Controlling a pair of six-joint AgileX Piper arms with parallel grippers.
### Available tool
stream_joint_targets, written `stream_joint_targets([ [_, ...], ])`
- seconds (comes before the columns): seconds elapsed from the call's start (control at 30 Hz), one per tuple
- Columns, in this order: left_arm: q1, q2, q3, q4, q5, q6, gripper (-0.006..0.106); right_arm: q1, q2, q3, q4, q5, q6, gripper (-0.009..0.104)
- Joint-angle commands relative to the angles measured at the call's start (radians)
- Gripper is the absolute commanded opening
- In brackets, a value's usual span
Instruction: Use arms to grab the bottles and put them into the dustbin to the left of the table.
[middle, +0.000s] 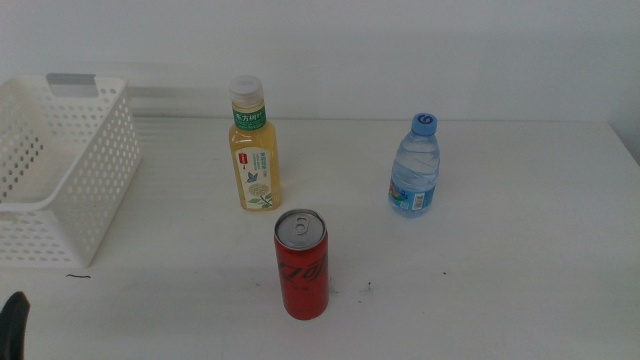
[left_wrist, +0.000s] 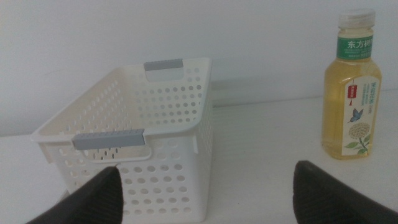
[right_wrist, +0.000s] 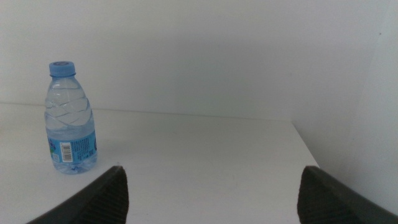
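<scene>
Tall yellow tea bottle (middle: 252, 146) w/ white cap and green label stands upright mid-table, long axis vertical, label facing the camera. Red soda can (middle: 301, 265) stands upright just in front of it, nearer the camera, silver top showing. Small clear water bottle (middle: 415, 166) w/ blue cap is upright, well apart on the right. All three rest on the plain white tabletop (middle: 500, 280).

White perforated plastic basket (middle: 60, 180) w/ grey handle strips sits at the table's left; middle view cuts off its left side, left wrist view shows both handles and the whole near end.

Left gripper (left_wrist: 205, 196): jaws wide apart, nothing between; in middle view only a dark tip at the bottom-left corner. Right gripper (right_wrist: 211, 196): jaws apart too, seen only in its own wrist view, w/ the water bottle ahead. Can shows in middle view only.
</scene>
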Motion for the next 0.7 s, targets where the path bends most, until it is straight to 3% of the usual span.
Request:
stream_joint_targets([
  [0.0,0.000,-0.004,0.000,0.004,-0.014,-0.002,0.094,-0.009,-0.005,0.004,-0.007,-0.009,-0.003,0.081],
  [0.37,-0.035,0.021,0.000,0.004,-0.078,-0.004,0.094,-0.009,-0.005,0.004,-0.007,-0.009,-0.003,0.081],
  [0.57,-0.273,0.405,0.000,0.004,-0.427,-0.004,0.094,-0.009,-0.005,0.004,-0.007,-0.009,-0.003,0.081],
  [0.67,-0.443,0.645,0.000,-0.040,-0.613,-0.006,0.094,-0.009,-0.005,0.004,-0.007,-0.009,-0.003,0.081],
])
